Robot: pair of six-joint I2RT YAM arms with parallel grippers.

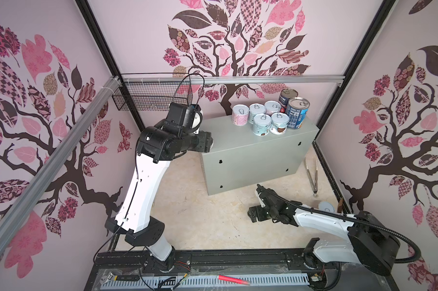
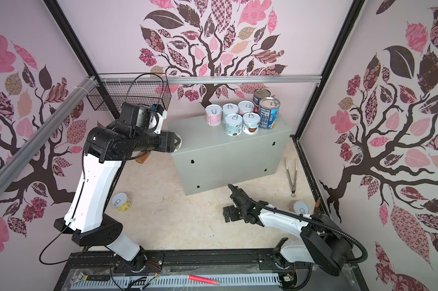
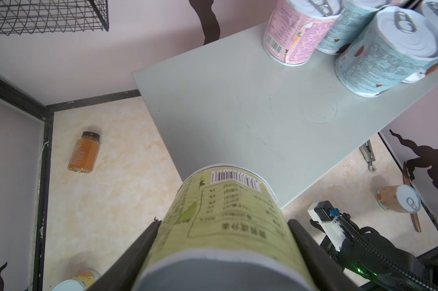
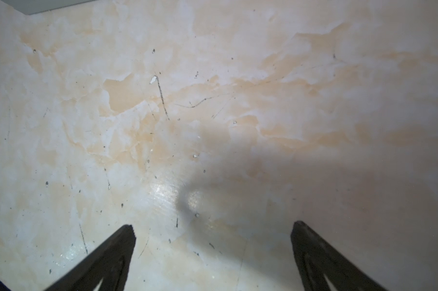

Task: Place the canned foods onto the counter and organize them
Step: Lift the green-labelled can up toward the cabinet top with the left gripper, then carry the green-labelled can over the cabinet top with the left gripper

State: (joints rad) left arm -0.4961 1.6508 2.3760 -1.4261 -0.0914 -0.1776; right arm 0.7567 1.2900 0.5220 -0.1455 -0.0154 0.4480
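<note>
Right now my left end effector [image 3: 224, 223] is clenched on the green can [image 3: 228, 199], held at the left edge of the tabletop [image 3: 238, 105]. The can lies tilted, base forward, so letting go here could, I judge, send it rolling off that edge; pushing too far right could knock the standing cans [image 1: 265, 116]. My left arm [image 1: 147, 176] reaches forward, elbow raised, forearm level. My right end effector [image 4: 213, 224] hangs released, empty, low over the floor [image 4: 162, 100].

A black wire basket [image 1: 150, 97] hangs from the rail in the back corner. An amber bottle [image 3: 84, 152] with a dark cap lies on the marbled floor [image 4: 213, 100]. Metal tongs [image 1: 311, 175] lie on that floor too. A red pen [image 1: 231, 279] and a wrench [image 1: 109, 278] rest along the front edge.
</note>
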